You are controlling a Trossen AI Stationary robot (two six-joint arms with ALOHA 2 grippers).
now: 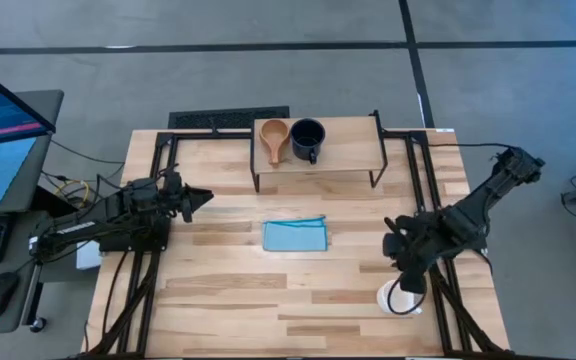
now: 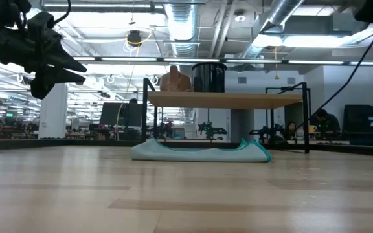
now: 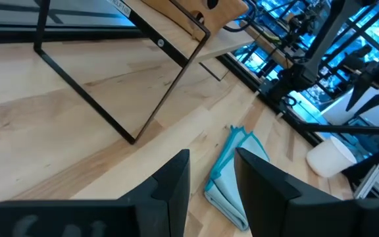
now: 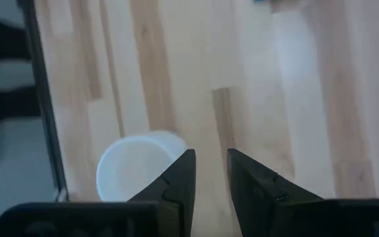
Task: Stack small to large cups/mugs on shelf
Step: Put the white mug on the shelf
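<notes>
The shelf stands at the table's far middle. On it sit the tan wooden cup and, to its right, the dark navy mug; both also show in the low view, the cup and the mug. The white mug stands on the table near the right front corner. My right gripper hovers just above and beside it, fingers slightly open, and the mug shows next to one finger. My left gripper waits raised at the left, slightly open.
A folded blue cloth lies at the table's middle, in front of the shelf. Black frame rails run along the left and right table edges. A monitor and keyboard stand off the table's left side.
</notes>
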